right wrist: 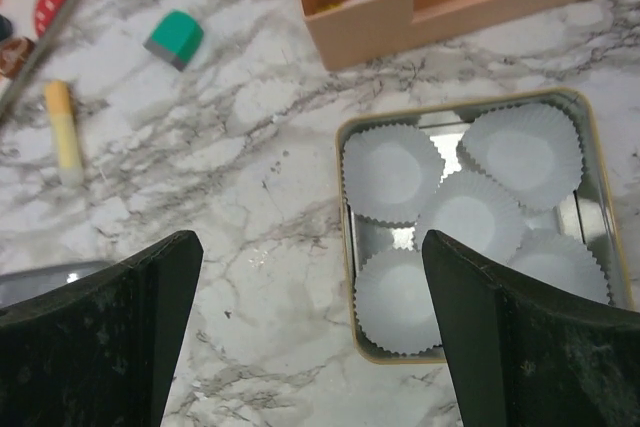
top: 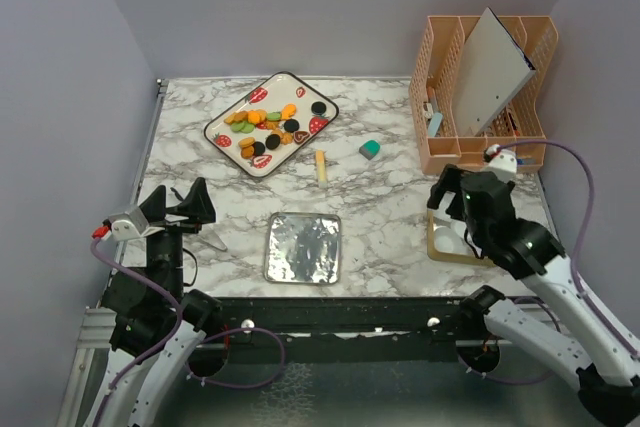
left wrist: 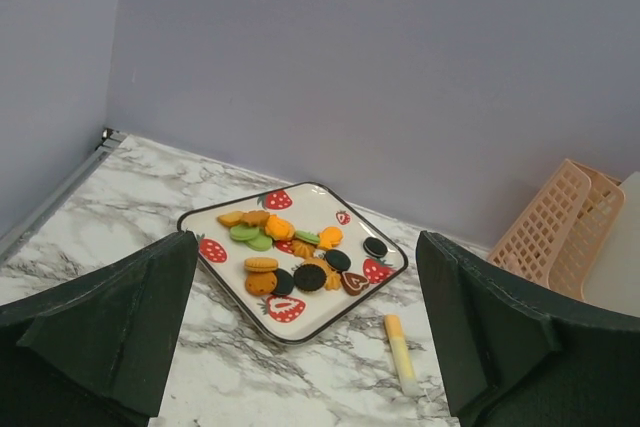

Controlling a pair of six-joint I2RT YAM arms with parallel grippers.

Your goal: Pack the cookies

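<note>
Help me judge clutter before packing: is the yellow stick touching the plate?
Apart. The left wrist view shows bare marble between the stick and the plate.

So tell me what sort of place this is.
Probably a staged robot test booth, not a real kitchen: plain lilac walls box in a marble-patterned table, with a tray of cookies and a tin of paper cups laid out.

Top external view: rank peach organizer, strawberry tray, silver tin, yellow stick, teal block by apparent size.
1. peach organizer
2. strawberry tray
3. silver tin
4. yellow stick and teal block: both tiny, too alike to rank.
</note>
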